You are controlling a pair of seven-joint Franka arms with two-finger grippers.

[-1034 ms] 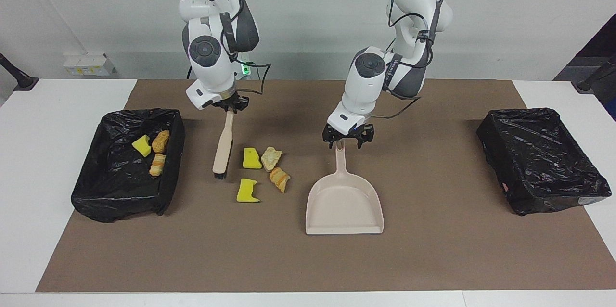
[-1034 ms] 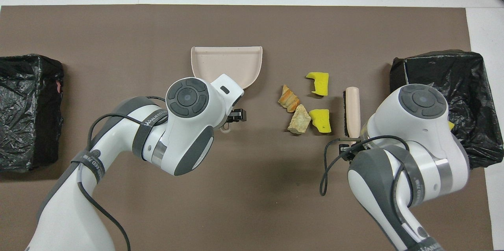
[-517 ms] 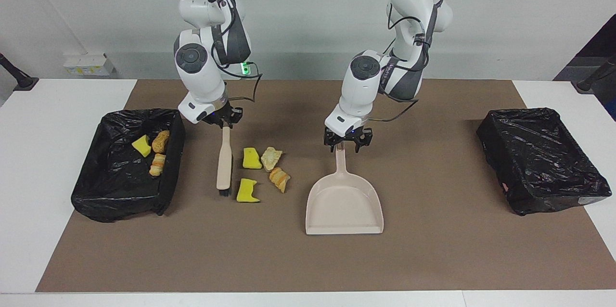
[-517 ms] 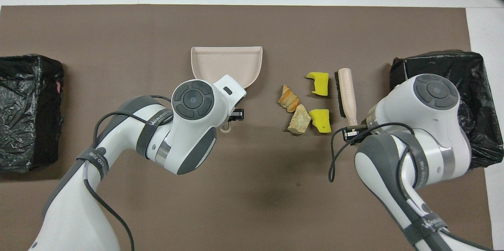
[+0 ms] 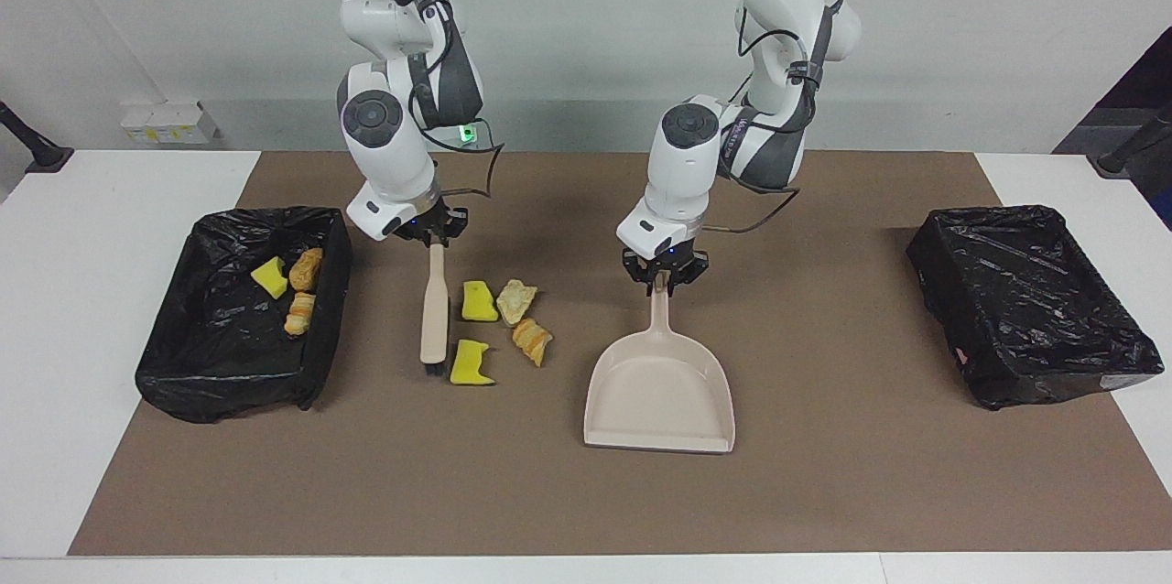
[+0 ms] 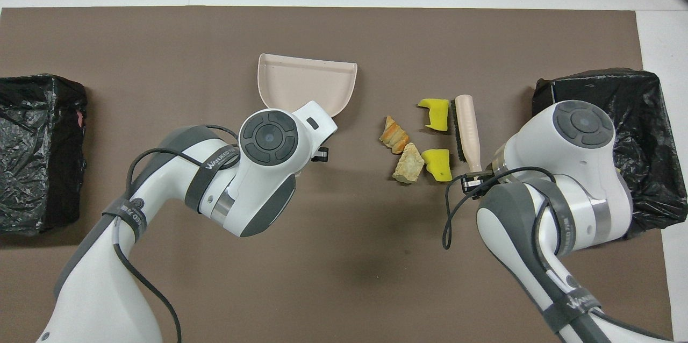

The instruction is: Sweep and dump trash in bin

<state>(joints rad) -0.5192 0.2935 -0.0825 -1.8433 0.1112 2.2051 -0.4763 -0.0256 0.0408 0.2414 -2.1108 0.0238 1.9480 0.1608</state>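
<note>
Two grippers are closed on tools. Nearest the robots, the right gripper point(image 5: 434, 238) is clamped on the handle end of the brush point(image 5: 433, 309); since the earlier frame the brush has travelled away from the robots and swung toward the scraps, and its bristle end now touches the farther yellow sponge chunk point(image 5: 471, 363). The left gripper point(image 5: 663, 280) stood open around the dustpan point(image 5: 659, 387) handle a second ago and has now closed on it; the pan has turned slightly on the mat.

Loose trash lies between brush and dustpan, near the middle of the brown mat point(image 5: 824, 492): a second yellow sponge chunk point(image 5: 479, 301) beside the brush handle, a tan lump point(image 5: 515, 299) touching it, and a golden-brown lump point(image 5: 532, 340) just farther out. None of the four has shifted.

Three more scraps already lie in the black-lined bin point(image 5: 174, 364) at the mat edge toward the right arm's end: one yellow chunk point(image 5: 268, 277) and two bread-like lumps point(image 5: 306, 269) point(image 5: 298, 313). A second black-lined bin point(image 5: 1035, 328) stands at the edge toward the left arm's end; whether it holds anything cannot be told.

The dustpan's open mouth faces the mat's edge farthest from the robots, not the trash. In the overhead view both forearms carry the wording "WANJEED" in part; the rest is unreadable.
</note>
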